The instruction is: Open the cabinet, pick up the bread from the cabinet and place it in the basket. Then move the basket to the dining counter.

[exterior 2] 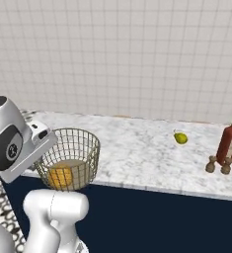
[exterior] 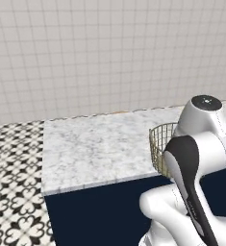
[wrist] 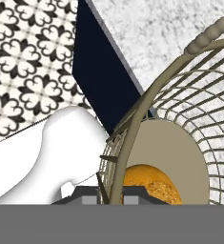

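Note:
The wire basket [exterior 2: 83,148] is at the near edge of the dining counter [exterior 2: 137,153], partly past the marble rim; I cannot tell whether it rests on the slab. The bread [exterior 2: 62,176], a golden-orange bun, lies on the basket's beige bottom. My gripper [exterior 2: 47,144] is shut on the left side of the basket's rim. In the hand view the gripper [wrist: 108,196] clamps the rim wire, with the bread [wrist: 149,183] just beyond it inside the basket [wrist: 189,143]. From the left the basket [exterior: 158,144] peeks out behind my arm, on the dining counter [exterior: 95,144]. The cabinet is out of view.
A small yellow-green fruit [exterior 2: 180,138] lies on the marble to the right of the basket. A red bottle [exterior 2: 229,143] and small brown shakers [exterior 2: 212,164] stand at the far right. Patterned floor tiles [exterior: 13,192] run past the counter's left end.

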